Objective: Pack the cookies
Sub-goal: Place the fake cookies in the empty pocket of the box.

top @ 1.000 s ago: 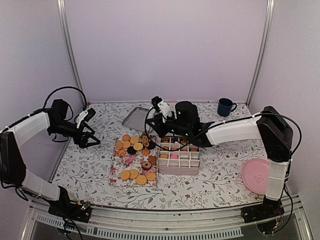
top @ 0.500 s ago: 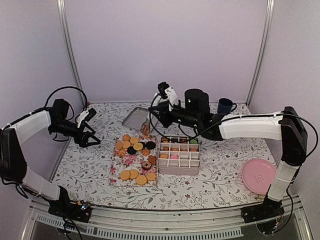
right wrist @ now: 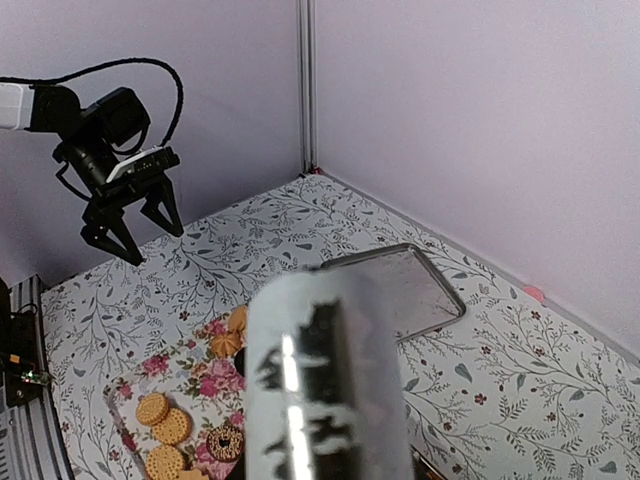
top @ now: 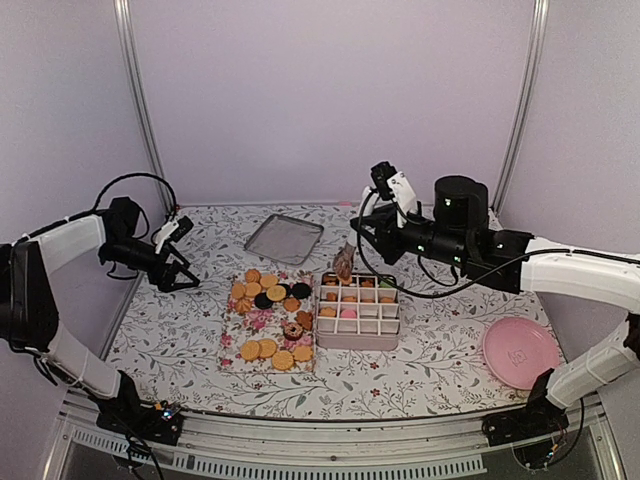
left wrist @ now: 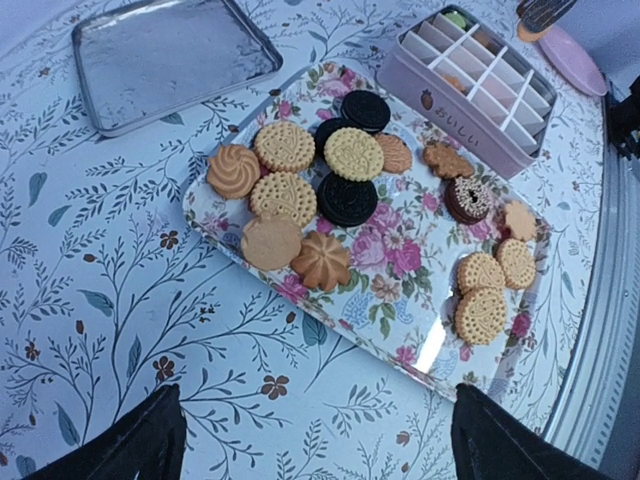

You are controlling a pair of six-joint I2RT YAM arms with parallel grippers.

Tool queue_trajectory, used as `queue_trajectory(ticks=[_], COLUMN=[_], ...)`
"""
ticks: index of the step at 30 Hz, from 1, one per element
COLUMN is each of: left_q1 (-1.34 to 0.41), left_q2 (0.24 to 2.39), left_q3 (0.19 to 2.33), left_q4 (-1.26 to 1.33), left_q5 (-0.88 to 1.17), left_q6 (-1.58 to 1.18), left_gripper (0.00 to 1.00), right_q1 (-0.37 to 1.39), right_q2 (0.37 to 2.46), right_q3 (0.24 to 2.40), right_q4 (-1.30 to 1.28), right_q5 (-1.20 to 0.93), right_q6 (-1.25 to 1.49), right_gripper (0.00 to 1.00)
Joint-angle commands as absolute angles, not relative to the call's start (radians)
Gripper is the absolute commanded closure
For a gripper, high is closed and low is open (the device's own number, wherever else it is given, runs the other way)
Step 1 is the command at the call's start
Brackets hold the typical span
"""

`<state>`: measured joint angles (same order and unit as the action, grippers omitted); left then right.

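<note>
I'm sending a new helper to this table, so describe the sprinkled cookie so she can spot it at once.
Find the floral tray in the middle of the table, next to the pink divided box. Close to the tray's box-side edge lies the sprinkled cookie. It is the only dark ring with a hole and pale sprinkles on top; the biscuits around it are plain golden or brown.

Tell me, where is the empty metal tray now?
In the top view, the metal tray lies near the back wall, left of centre, just beyond the floral tray of cookies.
</note>
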<state>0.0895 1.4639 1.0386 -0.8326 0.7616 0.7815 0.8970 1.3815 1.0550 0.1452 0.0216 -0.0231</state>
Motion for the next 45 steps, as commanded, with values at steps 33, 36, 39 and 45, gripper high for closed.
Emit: queue_trajectory(ticks=[33,36,39,45], left_q1=[0.098,0.097,0.098,0.097], left_q2=[1.562,1.565,1.559,1.549], left_q3=[1.056,1.066,1.068,1.068], left_q4=[-0.869,-0.884,-0.886,-0.896], left_q5=[0.782,0.786,0.786,0.783], left_q6=[0.783,0.788,0.788,0.793], left_gripper=[0.01,0.01,0.01,0.01], right_q1=[0.891,0.89,0.891,0.89], right_q2=[1.288,1.284,1.267,1.254], right_q3=[0.888,0.891,0.902,0.951], right_q4=[0.071,0.066,0.061,0.059], right_q5=[0.086,0.087,0.089,0.086], right_q6=[-0.03,-0.025,-0.027,-0.055], right_gripper=[0.84,0.67,0.64,0.67])
